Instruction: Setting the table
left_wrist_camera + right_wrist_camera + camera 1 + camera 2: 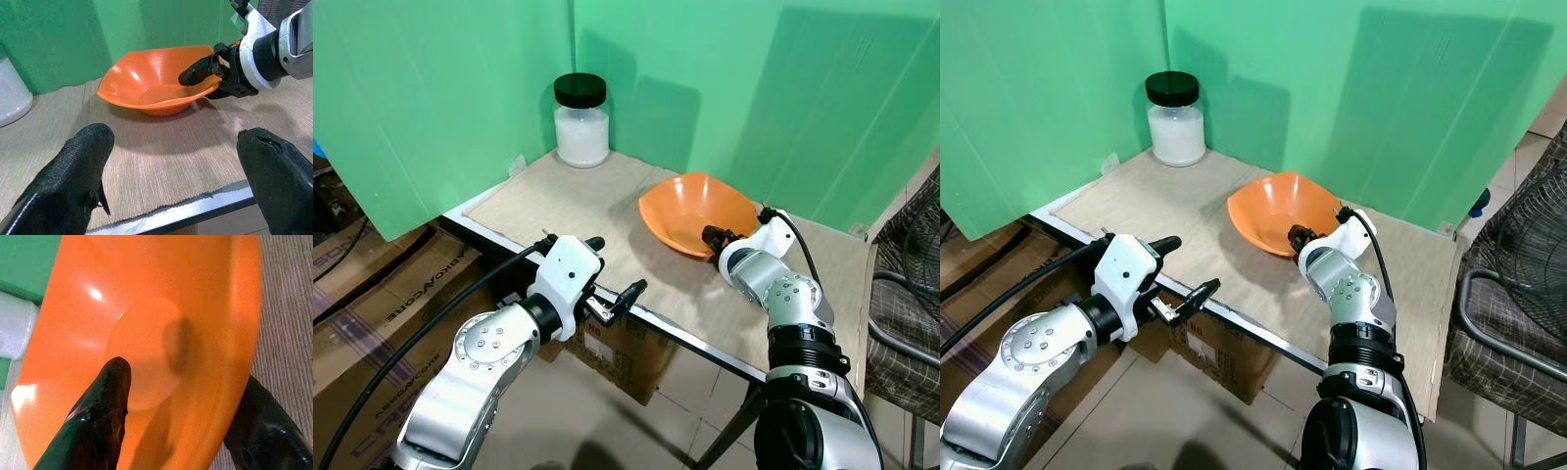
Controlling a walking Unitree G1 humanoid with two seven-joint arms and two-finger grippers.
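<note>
The right pincer [1299, 238] is open around the near rim of the orange bowl [1273, 211], one finger inside and one beneath, on the counter [1185, 211] right of the white jar [1175, 119]. The left pincer [612, 279] hangs wide and empty at the counter's front edge. Not yet held, the bowl could tip or slip if lifted by its rim. The outer finger's tip is hidden under the bowl.

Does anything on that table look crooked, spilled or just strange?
The orange bowl sits tilted, one edge raised, and the right pincer is open around its near rim, one finger inside and one outside. Nothing is spilled. The jar stands upright in the corner. The left pincer hangs open at the table edge.
</note>
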